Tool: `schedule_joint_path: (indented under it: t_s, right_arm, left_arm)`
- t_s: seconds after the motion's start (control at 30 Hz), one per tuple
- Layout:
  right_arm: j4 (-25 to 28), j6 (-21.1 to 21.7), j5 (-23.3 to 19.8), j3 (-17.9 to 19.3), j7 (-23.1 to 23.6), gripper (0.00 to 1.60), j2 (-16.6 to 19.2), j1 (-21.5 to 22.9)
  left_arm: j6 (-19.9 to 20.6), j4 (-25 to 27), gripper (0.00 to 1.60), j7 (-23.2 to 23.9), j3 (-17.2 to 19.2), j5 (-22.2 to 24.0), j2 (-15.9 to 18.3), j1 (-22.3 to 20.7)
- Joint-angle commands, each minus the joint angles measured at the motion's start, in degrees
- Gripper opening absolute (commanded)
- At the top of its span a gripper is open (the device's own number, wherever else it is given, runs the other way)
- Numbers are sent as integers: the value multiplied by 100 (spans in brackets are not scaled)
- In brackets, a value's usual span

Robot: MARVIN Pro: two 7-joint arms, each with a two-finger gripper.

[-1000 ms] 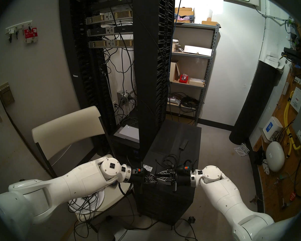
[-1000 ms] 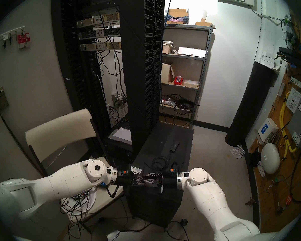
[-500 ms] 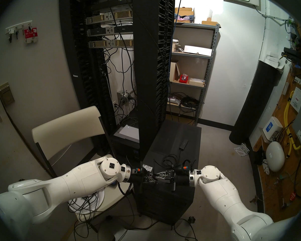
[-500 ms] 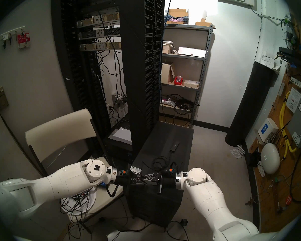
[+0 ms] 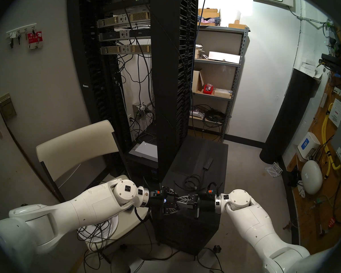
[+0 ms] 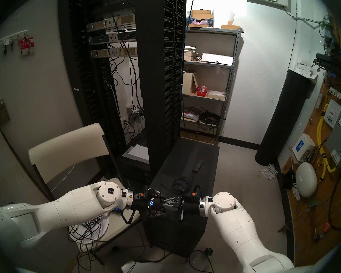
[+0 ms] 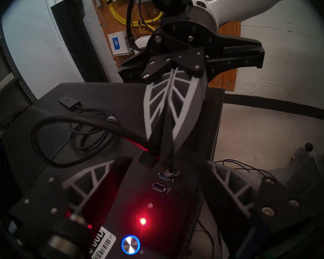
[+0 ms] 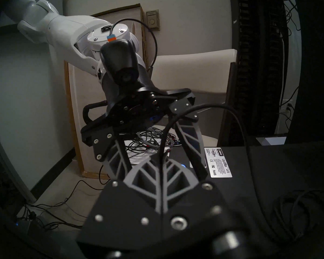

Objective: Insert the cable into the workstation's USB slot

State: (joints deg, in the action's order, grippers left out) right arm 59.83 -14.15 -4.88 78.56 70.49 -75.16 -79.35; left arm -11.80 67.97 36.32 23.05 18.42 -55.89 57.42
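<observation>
Black mesh covers the top of the workstation (image 7: 105, 96), where the cable (image 7: 86, 129) lies in a loose coil, its flat adapter box (image 7: 68, 101) at the far end. The right gripper (image 7: 169, 159) is pressed together on the cable's plug, just above the upper of two blue USB slots (image 7: 159, 186) — beside them glows a red light (image 7: 142, 220). The left gripper (image 5: 170, 201) is spread wide. A white sticker (image 8: 218, 162) on the workstation reads "FC" and "RoHS".

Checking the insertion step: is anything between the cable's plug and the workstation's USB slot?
Nothing visible: the right gripper, shut on the cable, holds its plug at the upper USB slot; the open left gripper flanks it.
</observation>
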Motion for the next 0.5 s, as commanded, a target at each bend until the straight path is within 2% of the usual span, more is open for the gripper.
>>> schedule_joint_path:
  t_s: [0.0, 0.2, 0.27, 0.33, 0.4, 0.47]
  right_arm:
    - [184, -99, -10, 39, -36, 0, 2, 25]
    - [248, -156, -16, 85, -99, 0, -14, 0]
    - [271, -197, -15, 105, -144, 0, -35, -20]
    - [290, -230, -17, 119, -178, 0, -53, -38]
    - [302, -256, -9, 126, -211, 0, -62, -52]
    - [318, -284, -7, 136, -239, 0, -77, -70]
  left_arm:
    - [79, 182, 144, 41, 109, 209, 90, 13]
    - [377, 383, 146, 129, 187, 530, 282, 105]
    - [841, 630, 144, 267, 234, 920, 476, 202]
    - [1106, 848, 149, 370, 294, 1142, 627, 302]
    - [1055, 839, 155, 407, 291, 1257, 649, 324]
    - [1332, 1114, 156, 380, 331, 1352, 812, 422]
